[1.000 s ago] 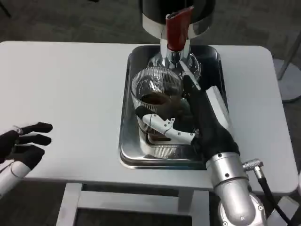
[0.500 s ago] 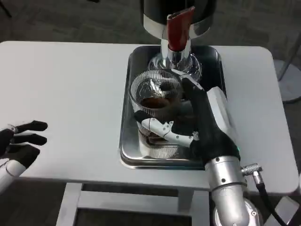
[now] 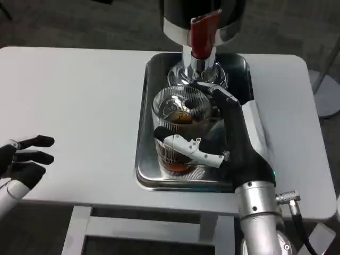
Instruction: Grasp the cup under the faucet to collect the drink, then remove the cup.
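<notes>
- Gripping the clear ribbed plastic cup (image 3: 179, 132), the right hand (image 3: 223, 139) has one white and black finger across the front of the cup and other fingers around its far right side.
- The cup stands inside the shiny rectangular metal tray (image 3: 144, 171), just in front of the chrome faucet with the red lever (image 3: 201, 47).
- A brown drink lies in the bottom of the cup; how full the cup is I cannot tell exactly.
- Behind the faucet, at the far edge of the tray, rises the dark round dispenser body with a silver band (image 3: 177, 15).
- The silver right forearm (image 3: 259, 212) comes up from the near right corner of the tray, with a black cable beside it.
- The tray sits on the white table (image 3: 79, 101), right of its middle.
- Well to the left of the tray, at the near edge of the table, the left hand (image 3: 21, 162) holds nothing; its black fingers are stretched out and a little apart, pointing toward the tray.
</notes>
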Available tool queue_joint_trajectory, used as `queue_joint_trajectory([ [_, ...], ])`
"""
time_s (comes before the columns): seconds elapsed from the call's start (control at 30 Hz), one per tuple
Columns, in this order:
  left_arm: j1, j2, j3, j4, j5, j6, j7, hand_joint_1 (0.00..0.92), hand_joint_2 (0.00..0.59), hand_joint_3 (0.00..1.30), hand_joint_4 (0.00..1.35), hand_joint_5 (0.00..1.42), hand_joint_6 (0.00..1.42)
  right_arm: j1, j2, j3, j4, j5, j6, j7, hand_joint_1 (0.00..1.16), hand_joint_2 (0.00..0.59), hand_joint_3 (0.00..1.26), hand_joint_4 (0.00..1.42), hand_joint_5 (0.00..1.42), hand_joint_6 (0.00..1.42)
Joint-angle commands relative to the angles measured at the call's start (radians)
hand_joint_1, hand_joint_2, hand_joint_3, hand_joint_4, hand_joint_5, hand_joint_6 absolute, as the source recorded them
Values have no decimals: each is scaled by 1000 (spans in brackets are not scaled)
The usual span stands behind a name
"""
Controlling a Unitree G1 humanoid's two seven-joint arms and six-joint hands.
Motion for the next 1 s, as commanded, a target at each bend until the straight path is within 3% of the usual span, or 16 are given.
queue_joint_trajectory([
  [0.03,10,2,-7,1,-1,-2,-5,0,84,308,371,414,410,35,14,-8,15,7,-30,-29,758,251,596,728,843,1136],
  [0.4,-25,11,-18,1,1,-1,-7,0,85,301,372,414,410,57,11,-40,-23,-7,-66,-87,819,193,783,950,1122,1421],
  [1.0,-123,34,-53,31,6,1,-9,0,84,300,372,414,410,117,-75,-133,-173,25,-92,-40,825,192,883,1030,1250,1424],
])
